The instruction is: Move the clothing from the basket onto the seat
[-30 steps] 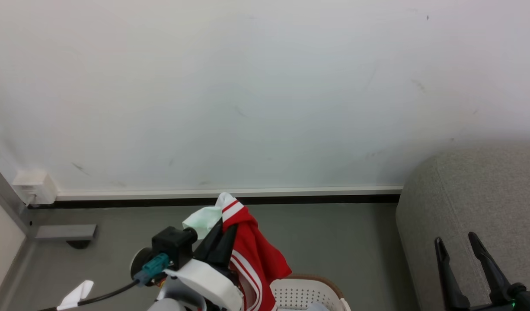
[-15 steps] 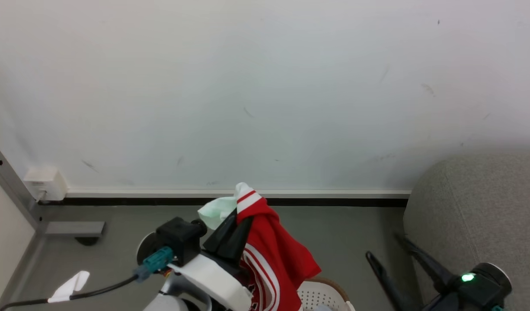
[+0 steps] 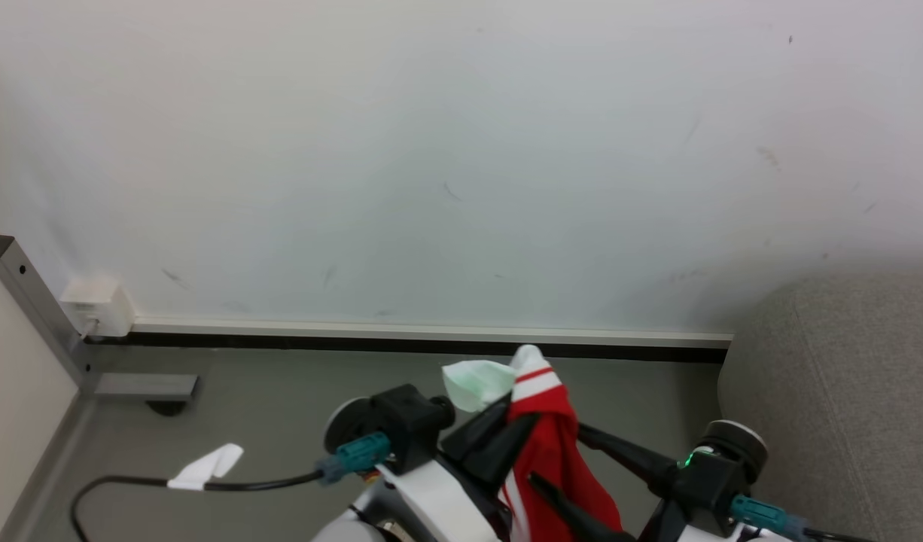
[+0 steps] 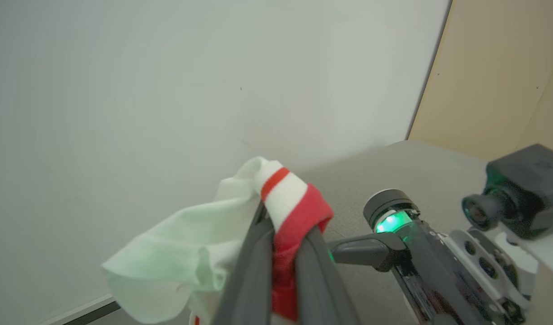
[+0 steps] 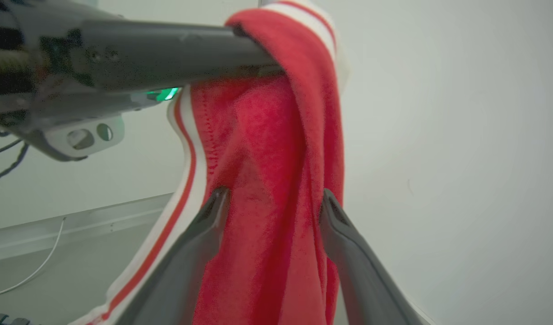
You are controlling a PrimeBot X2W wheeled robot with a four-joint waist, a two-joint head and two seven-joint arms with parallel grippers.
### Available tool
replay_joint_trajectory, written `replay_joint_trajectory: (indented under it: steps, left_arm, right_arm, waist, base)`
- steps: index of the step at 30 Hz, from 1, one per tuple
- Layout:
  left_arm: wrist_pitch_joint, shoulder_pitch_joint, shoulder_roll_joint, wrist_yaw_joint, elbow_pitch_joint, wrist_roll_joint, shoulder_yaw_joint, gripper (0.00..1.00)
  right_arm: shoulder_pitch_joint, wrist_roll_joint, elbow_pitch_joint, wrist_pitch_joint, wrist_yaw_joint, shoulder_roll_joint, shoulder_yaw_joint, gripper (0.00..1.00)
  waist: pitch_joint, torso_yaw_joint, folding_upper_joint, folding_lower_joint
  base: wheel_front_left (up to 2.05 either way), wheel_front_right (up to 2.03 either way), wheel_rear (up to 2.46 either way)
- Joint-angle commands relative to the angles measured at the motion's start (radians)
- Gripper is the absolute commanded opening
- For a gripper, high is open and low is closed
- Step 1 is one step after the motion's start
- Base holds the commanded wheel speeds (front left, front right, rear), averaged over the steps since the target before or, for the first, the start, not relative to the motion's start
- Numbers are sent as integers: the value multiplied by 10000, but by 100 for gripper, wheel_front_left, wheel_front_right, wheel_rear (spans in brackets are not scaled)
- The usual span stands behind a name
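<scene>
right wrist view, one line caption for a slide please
Open right gripper straddles the red white-striped garment hanging from the shut left gripper, white wall behind.

Grey floor (image 3: 281, 406), smooth, bounded at the far edge by a dark skirting strip (image 3: 401, 344). Grey seat (image 3: 845, 391) stands on it at right. At left: flat grey metal foot plate (image 3: 145, 386); nearby, black cable (image 3: 130, 482) with white tag (image 3: 205, 465).
</scene>
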Motion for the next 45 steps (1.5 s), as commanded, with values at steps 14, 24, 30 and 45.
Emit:
replay_joint_trajectory:
  steps: [14, 24, 30, 45]
  left_arm:
    - [-135, -199, -200, -206, 427, -142, -259, 2]
    - [-457, 69, 31, 77, 809, -48, -72, 100]
    - [-575, 163, -4, 70, 926, -183, -102, 100]
    - [-761, 146, -386, 14, 1207, -151, -535, 100]
  right_arm:
    - [-544, 1770, 1612, -229, -21, 689, 754, 0]
    - [-225, 1450, 897, -227, -23, 259, -1007, 0]
    - [-138, 1214, 466, -229, -21, -156, -1843, 0]
    - [470, 725, -274, -223, -21, -825, -3327, 0]
  waist:
    - [119, -238, -1, -1]
    - [326, -1493, -1, -1]
    - [455, -2603, -1, -1]
    - [779, -4732, -1, -1]
  base:
    - [0, 0, 0]
    - [0, 0, 0]
    - [0, 0, 0]
    - [0, 0, 0]
